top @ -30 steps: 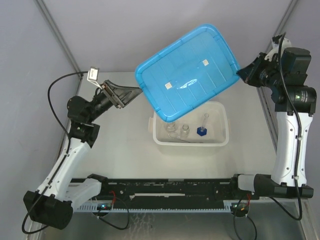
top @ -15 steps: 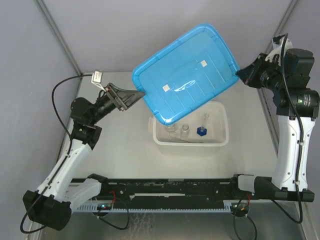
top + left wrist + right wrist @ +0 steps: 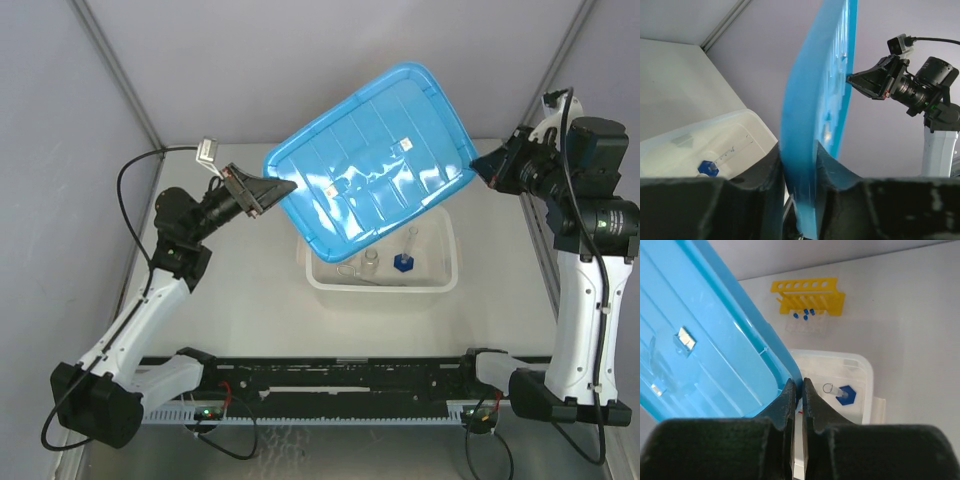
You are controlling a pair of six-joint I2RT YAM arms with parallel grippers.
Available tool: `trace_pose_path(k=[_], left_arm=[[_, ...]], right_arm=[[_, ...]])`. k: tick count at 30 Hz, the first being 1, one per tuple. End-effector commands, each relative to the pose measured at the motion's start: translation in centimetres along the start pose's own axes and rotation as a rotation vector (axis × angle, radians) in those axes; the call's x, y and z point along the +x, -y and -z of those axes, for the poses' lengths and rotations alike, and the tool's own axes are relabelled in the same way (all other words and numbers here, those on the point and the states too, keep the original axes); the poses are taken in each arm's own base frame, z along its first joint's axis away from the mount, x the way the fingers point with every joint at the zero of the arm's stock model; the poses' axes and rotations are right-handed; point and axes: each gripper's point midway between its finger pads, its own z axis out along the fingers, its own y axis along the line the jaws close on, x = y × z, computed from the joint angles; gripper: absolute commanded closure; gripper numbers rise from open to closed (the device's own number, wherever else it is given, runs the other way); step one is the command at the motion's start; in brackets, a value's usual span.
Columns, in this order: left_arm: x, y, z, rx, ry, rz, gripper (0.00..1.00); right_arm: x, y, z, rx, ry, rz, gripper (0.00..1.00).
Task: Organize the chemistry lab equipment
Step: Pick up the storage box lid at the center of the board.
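The blue lid [image 3: 370,165] hangs tilted in the air over the white tub [image 3: 432,282]. My left gripper [image 3: 283,188] is shut on its left edge [image 3: 807,125], which fills the gap between the jaws. On the right corner, my right gripper [image 3: 480,165] pinches the rim [image 3: 775,352]. Inside the tub lie a small glass vessel [image 3: 370,260], thin metal tongs [image 3: 347,272] and a clear cylinder on a blue base [image 3: 403,262]. The yellow tube rack [image 3: 807,297] stands on the table beyond the tub with blue-capped tubes [image 3: 804,315] beside it; the lid hides it in the top view.
Grey walls close the table at the back and sides, with metal frame posts [image 3: 115,75] running diagonally. The black rail [image 3: 340,375] with the arm bases runs along the near edge. Bare table [image 3: 240,290] lies left of the tub.
My left gripper has moved right onto the lid's left edge and closed on it. The lid has shifted slightly and tilted more. The right gripper keeps its grip.
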Motion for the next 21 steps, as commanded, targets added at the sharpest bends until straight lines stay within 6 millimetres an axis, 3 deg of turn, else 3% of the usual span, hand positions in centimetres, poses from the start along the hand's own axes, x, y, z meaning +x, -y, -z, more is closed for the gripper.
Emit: trace_pose_path(k=[1,3,4,8,9,10,13,18,21], left_arm=[[-2.1,4.5,0.2,0.106,0.053,-0.122,0.82],[-1.9,4.6,0.3,0.113,0.044,-0.128,0.98],[-1.8,4.5,0.2,0.112,0.037,-0.126,1.00],[-1.6,3.8,0.1,0.072,0.014,-0.171,1.00],[-1.8,3.5,0.1,0.045,0.010,-0.200,1.00],[-2.0,3.2,0.1,0.013,0.006,-0.226,1.00],[-3.2,2.8,0.3,-0.076,0.007,-0.312,1.00],[-5.8,4.4,0.2,-0.121,0.018,-0.456,1.00],[-7.1,5.5,0.2,-0.143,0.007,-0.547,1.00]], right_arm=[[-0.1,-0.2,0.0,-0.012,0.007,0.002,1.00],[0.2,0.1,-0.2,0.000,-0.007,-0.005,1.00],[0.3,0.3,-0.4,0.003,-0.013,-0.009,1.00],[0.4,1.3,-0.9,0.031,-0.028,-0.038,0.88],[0.3,1.7,-0.9,0.037,-0.031,-0.049,0.82],[0.2,2.0,-1.0,0.037,-0.034,-0.061,0.70],[-0.6,3.5,-0.6,0.095,-0.013,-0.093,0.55],[-2.1,4.7,0.1,0.136,0.031,-0.148,0.50],[-3.1,3.4,0.2,0.045,0.053,-0.193,0.50]])
